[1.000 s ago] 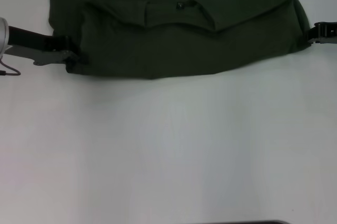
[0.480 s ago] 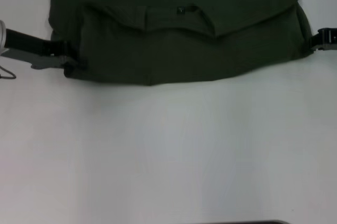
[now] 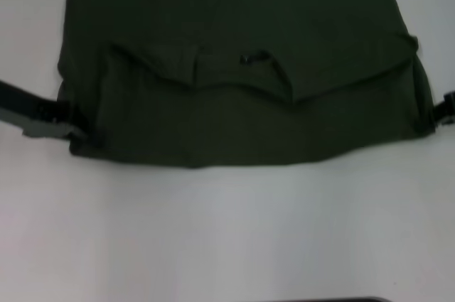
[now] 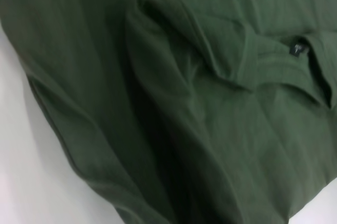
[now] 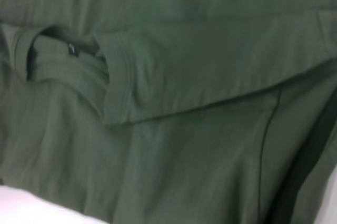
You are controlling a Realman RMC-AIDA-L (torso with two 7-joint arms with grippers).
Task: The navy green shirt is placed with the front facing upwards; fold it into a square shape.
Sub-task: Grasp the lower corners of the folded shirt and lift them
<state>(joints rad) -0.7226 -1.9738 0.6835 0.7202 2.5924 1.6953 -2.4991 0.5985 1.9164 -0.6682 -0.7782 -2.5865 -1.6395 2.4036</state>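
The navy green shirt [image 3: 234, 103] lies on the white table [image 3: 227, 231] with its collar end folded over, and the small black neck label [image 3: 244, 58] shows at the fold. No chest letters are visible. My left gripper [image 3: 75, 128] grips the fold's left corner and my right gripper [image 3: 435, 111] grips its right corner, both shut on the cloth. The left wrist view is filled by the shirt [image 4: 158, 103] with the label [image 4: 297, 49], and the right wrist view likewise shows the shirt [image 5: 184, 103] and label [image 5: 72, 50].
Bare white table stretches from the shirt's near edge to the front. A thin dark edge [image 3: 320, 300] shows at the very bottom of the head view. The shirt's far part runs out of view.
Both grippers have pulled the folded edge of the shirt toward me, and the fold and neck label now sit lower in the head view. The arms have spread slightly outward.
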